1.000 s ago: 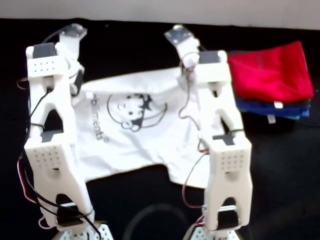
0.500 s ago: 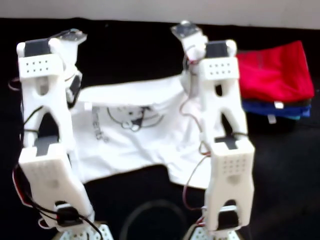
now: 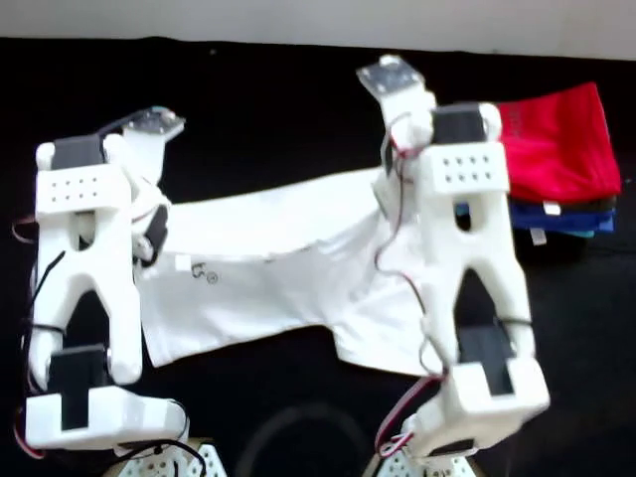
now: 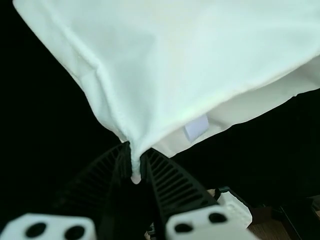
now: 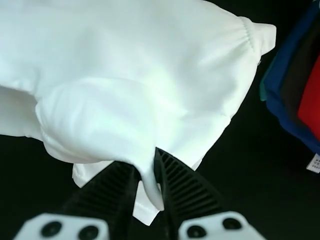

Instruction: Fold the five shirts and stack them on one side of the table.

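While each arm holds one corner of the shirt (image 3: 268, 283), the cloth is stretched between them, so its long axis runs straight from the left gripper (image 4: 134, 161) to the right gripper (image 5: 145, 172). Both grippers are closed almost fully, with only a thin pinch of white fabric between the jaws. From this held edge the shirt runs away from the arm bases to a fold on the far side, and its lower part lies on the table (image 3: 278, 99). I judge that the fold is half made, and that the next move depends on bringing the held edge down over the near edge while the two grippers stay level with each other. A sleeve cuff points outward past the right gripper, toward the stack (image 3: 556, 159) of folded shirts, which lies on the outer side of that gripper, well apart from the left one. The right arm is therefore nearer for the later carrying. Which end is the collar I cannot tell.
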Robot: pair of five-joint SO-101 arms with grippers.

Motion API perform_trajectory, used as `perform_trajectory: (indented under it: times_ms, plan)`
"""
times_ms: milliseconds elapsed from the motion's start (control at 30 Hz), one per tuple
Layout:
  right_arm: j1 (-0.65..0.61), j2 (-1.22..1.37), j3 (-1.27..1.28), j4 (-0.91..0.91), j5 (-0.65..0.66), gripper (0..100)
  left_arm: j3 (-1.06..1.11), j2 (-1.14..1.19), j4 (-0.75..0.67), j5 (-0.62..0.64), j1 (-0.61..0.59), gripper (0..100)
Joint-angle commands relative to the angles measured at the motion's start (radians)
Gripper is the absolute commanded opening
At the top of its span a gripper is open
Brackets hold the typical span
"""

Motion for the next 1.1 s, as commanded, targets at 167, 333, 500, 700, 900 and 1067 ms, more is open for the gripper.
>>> perform_trajectory:
  times_ms: [167,333,500,700,900,1067]
  plan:
    - [0.061,-0.4,0.673,-0.259,-0.006,0.5,0.251,-0.143,-0.072,-0.009,0.016,1]
    - [0.122,-0.53,0.782,-0.274,0.06,0.5,0.346,-0.176,-0.078,-0.012,0.016,1]
    - [0.145,-0.591,0.892,-0.275,0.077,0.5,0.455,-0.18,-0.166,-0.012,0.016,1]
    - [0.143,-0.602,1.02,-0.318,0.077,0.5,0.547,-0.174,-0.23,-0.012,0.018,1]
    - [0.143,-0.602,1.053,-0.317,0.077,0.5,0.641,-0.174,-0.288,-0.012,0.056,1]
    - [0.142,-0.604,1.046,-0.298,0.075,0.5,0.651,-0.176,-0.31,-0.011,0.058,1]
